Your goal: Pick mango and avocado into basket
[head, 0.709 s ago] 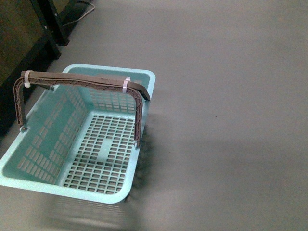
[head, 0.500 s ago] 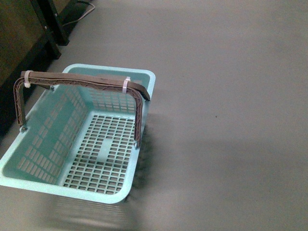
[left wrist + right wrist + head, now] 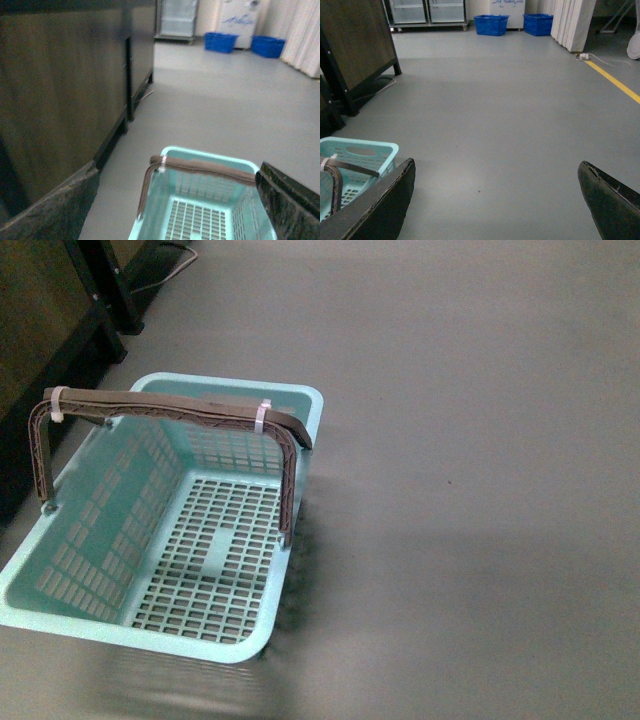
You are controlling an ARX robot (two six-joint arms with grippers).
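Your left gripper point(image 3: 170, 212) is spread wide. Its two dark fingers point(image 3: 52, 210) sit at opposite edges of the left wrist view, holding nothing and touching nothing. It is raised over the floor point(image 3: 480, 440) and points forward and a little down. The basket point(image 3: 200, 153) lies lower and just ahead, framed between the fingers.

Your right gripper point(image 3: 494, 202) is spread just as wide, its fingers point(image 3: 615, 205) apart and bare. It is also raised and looks out nearly level across the floor. The far corner of the basket point(image 3: 362, 146) shows to its left, beside the left finger.

Neither arm shows in the front view.

The basket point(image 3: 110, 515) stands on the floor at front left, with its long side running away from you. Its slotted bottom is in plain sight. The brown handle point(image 3: 170, 408) stands upright across it, with a white zip tie point(image 3: 262, 418) near its right bend.

A dark cabinet point(image 3: 60, 90) stands to the left of the basket. Two blue crates point(image 3: 491, 24) sit by the far wall. A yellow line point(image 3: 615, 82) runs along the floor far right.
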